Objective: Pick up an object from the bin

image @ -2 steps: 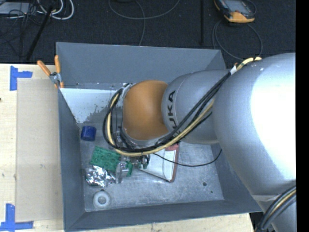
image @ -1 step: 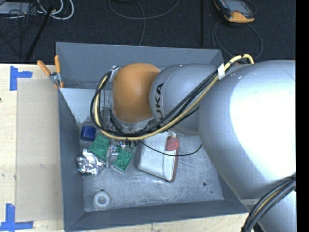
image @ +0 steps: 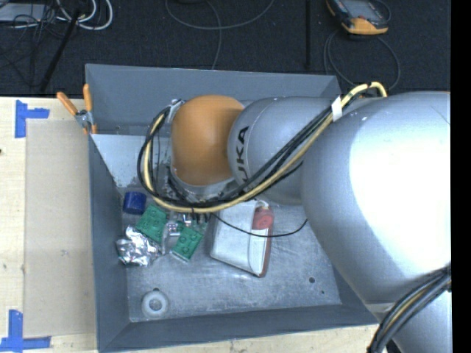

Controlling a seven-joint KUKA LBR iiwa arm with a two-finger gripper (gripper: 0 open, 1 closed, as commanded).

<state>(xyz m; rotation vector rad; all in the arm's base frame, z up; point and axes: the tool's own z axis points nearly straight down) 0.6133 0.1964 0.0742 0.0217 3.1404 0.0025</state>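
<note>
The things nearest the task are two green flat rectangular pieces, perhaps card or plastic, lying on the left-middle of the floor of the grey metal bin [image: 221,79]: the left green piece [image: 152,223] and the right green piece [image: 188,243]. The gripper [image: 175,230] sits low between them, under the arm's orange wrist cover [image: 202,140]. Whether its jaws are spread, pressed together or pinching something I cannot tell, since the wrist and the black and yellow cables [image: 151,160] hide them. The main risk, as I judge it, is the flatness of both pieces. With so little edge to catch, a closing grip may skate over one, nudge it aside, or come up with nothing. With the pieces this close, it could also snag both and drop one on the way up. The crumpled silver foil wad [image: 136,247] lies just beside the left green piece and could be dragged along or crushed. The small blue block [image: 134,201] is near as well. The white flat pad [image: 237,245] with its brown edge, and the red-capped thing [image: 263,218] at its top, lie just right of the right green piece and could be bumped by a sideways shift. The pale ring [image: 154,302] near the front wall is well apart.
</note>
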